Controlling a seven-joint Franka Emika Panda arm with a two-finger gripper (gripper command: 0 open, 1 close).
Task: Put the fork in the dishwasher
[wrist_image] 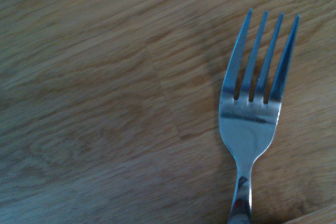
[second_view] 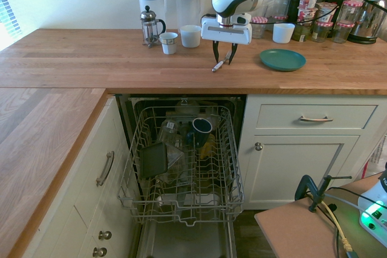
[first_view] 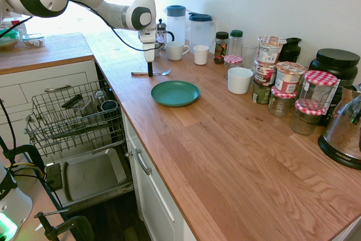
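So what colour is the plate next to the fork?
The plate is teal, clearest in the first exterior view.

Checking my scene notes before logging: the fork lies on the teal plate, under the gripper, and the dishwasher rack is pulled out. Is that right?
Not quite. The fork lies on the wooden counter, beside the teal plate, not on it; the second exterior view shows this. It is under the gripper, and the dishwasher rack is pulled out.

Teal plate (first_view: 175, 93), white bowl (first_view: 240, 80), jars (first_view: 309, 103) on wood ctr.
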